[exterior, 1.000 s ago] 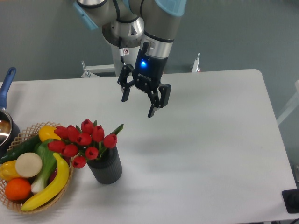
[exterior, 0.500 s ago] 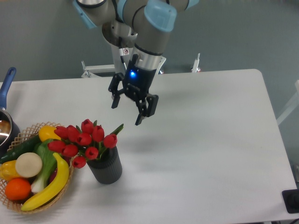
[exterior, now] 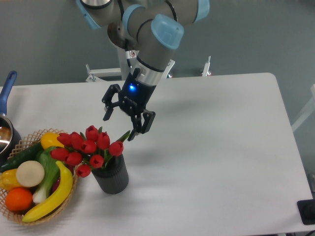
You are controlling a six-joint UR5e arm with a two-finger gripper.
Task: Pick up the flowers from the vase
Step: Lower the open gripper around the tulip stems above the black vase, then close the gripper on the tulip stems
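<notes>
The black two-finger gripper [exterior: 119,126], a blue light glowing on its body, has come down and to the left since the earlier pictures and now hangs with its fingers spread apart and nothing between them, just above and a little behind the bunch of red tulip buds on green stems [exterior: 87,148]. The right-hand fingertip sits close to the upper end of a narrow green leaf, though whether they touch cannot be told. The flowers stand where they were, in the small near-black ribbed cylindrical vase [exterior: 111,175] below the fingers. Left of the vase, a woven wicker basket [exterior: 27,139] holds colourful toy fruit and vegetables [exterior: 38,179]. All rest on a white rounded-corner table [exterior: 216,147], and behind it rises a plain grey-green wall [exterior: 256,34].
</notes>
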